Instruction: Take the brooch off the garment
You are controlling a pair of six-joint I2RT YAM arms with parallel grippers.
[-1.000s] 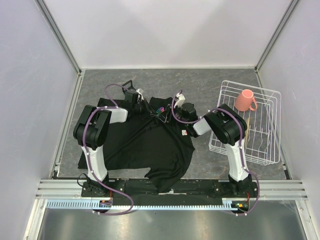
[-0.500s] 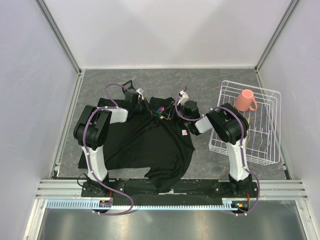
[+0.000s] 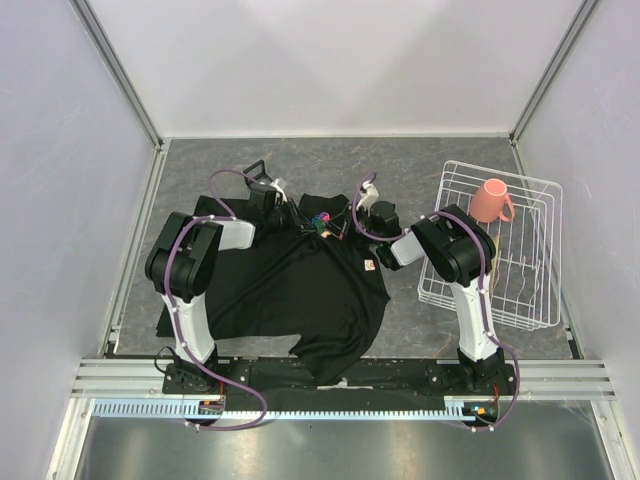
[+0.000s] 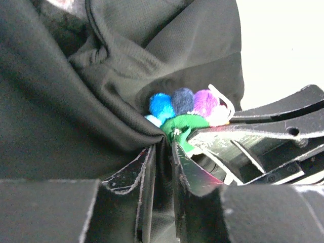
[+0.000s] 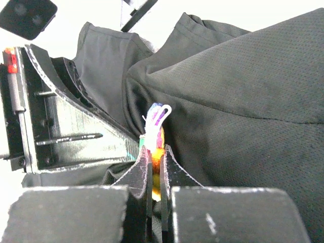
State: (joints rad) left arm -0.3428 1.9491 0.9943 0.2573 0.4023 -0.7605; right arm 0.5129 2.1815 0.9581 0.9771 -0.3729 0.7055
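Setting: a grey mottled table point(image 3: 400, 170) inside a white-walled booth. A white wire rack point(image 3: 522, 292) holding a pink mug point(image 3: 489, 200) stands on the right.
Shirt: a large black shirt point(image 3: 300, 290) lies spread on the table. Its far part is bunched up between the two arms.
Brooch: a small many-coloured flower brooch point(image 3: 321, 219) sits on the bunched cloth at the far middle of the shirt, right between the two grippers.
Left gripper point(image 4: 163, 162): its fingers are slightly open around a fold of black cloth. The brooch is just ahead of the tips, slightly to their right.
Right gripper point(image 5: 156, 154): its fingers are clamped on the brooch edge-on. A white loop and a purple tuft poke up above the tips.
Key relation: the grippers meet almost tip to tip, one around cloth and the other holding the brooch.
Arm pose: both arms reach far forward, bent inward and low over the shirt.
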